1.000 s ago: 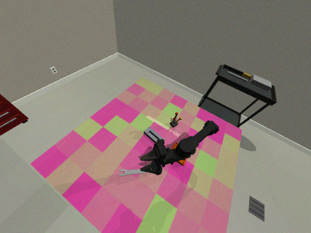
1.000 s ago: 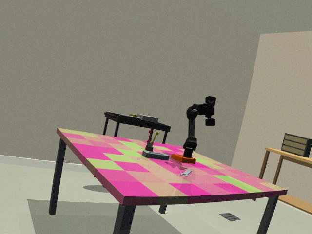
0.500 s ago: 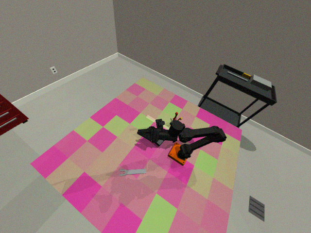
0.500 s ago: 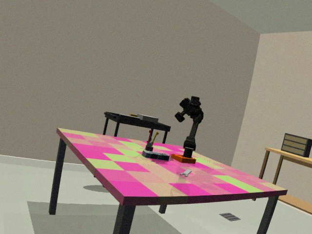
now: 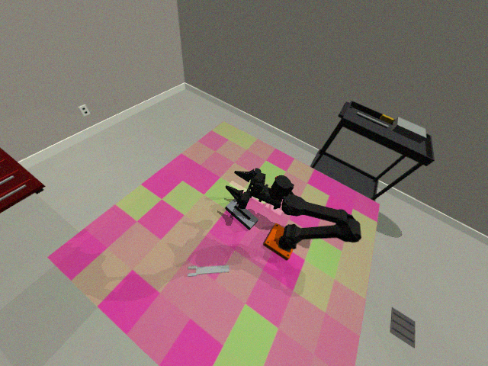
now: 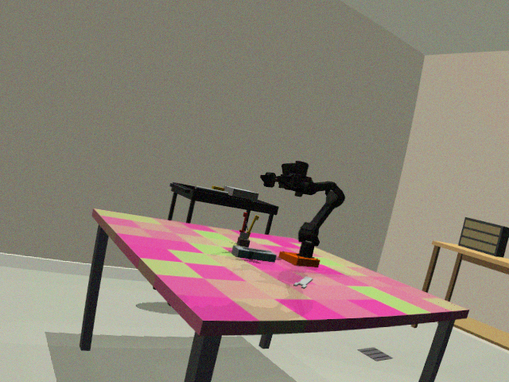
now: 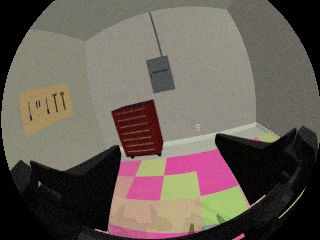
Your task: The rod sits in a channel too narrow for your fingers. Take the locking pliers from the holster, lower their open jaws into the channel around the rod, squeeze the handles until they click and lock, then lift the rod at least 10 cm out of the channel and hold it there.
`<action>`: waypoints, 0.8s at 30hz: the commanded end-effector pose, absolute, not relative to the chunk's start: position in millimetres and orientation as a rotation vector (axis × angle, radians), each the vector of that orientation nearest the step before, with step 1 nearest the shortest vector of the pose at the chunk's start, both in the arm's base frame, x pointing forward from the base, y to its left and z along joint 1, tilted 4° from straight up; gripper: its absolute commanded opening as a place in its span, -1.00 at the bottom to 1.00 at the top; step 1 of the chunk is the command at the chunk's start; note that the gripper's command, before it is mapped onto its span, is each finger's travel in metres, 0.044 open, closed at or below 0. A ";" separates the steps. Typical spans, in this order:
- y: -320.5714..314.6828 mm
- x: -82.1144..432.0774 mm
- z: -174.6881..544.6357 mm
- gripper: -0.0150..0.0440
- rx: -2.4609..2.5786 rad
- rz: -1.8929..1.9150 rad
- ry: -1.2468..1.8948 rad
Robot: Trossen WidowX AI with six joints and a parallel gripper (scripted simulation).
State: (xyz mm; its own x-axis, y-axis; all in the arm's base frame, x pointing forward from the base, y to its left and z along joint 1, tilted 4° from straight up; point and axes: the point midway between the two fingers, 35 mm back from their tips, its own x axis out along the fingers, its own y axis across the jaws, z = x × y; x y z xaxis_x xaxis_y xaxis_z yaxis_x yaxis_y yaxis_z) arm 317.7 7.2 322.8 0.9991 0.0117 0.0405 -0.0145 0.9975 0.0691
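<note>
Black robot arm bent at the elbow, forearm reaching out level above the desk [image 5: 189, 295] [image 6: 230, 287], tool [image 5: 230, 181] [image 6: 261, 177] [image 7: 170, 146] spread wide, nothing held

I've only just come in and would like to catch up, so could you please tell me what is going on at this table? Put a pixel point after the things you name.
A robot arm is working alone, with nothing held in its open gripper [image 5: 230, 180] [image 6: 262, 177]. The pliers [image 6: 250, 226] stand upright in their holster [image 6: 243, 242], handles up, and the grey channel block [image 5: 235, 213] [image 6: 254, 253] sits on the table [image 5: 189, 295] [image 6: 230, 326]. The rod has yet to be lifted out.

Wrench [image 5: 208, 269] [image 6: 303, 282] and channel block [image 5: 246, 219] [image 6: 254, 253] on table [image 5: 252, 291] [image 6: 135, 263]
</note>
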 end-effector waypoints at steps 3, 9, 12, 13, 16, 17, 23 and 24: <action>0.0 315.7 322.9 1.00 0.000 0.000 -0.050; -15.3 329.4 264.3 1.00 -0.252 -0.015 0.303; -28.1 322.0 217.2 1.00 -0.451 0.048 0.611; -31.9 316.0 203.1 1.00 -0.511 0.085 0.712; -41.6 288.8 168.6 1.00 -0.669 0.246 1.005; -44.0 277.3 160.0 1.00 -0.712 0.316 1.097; -50.4 219.4 143.8 1.00 -0.829 0.716 1.447; -50.5 217.6 143.9 1.00 -0.831 0.731 1.456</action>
State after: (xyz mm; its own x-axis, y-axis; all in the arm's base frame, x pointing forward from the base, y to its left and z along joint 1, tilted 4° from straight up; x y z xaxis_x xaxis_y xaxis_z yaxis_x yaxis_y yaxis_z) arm 290.3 -38.4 166.6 0.5453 -0.0964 -0.8327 -0.4664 0.7905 -0.3969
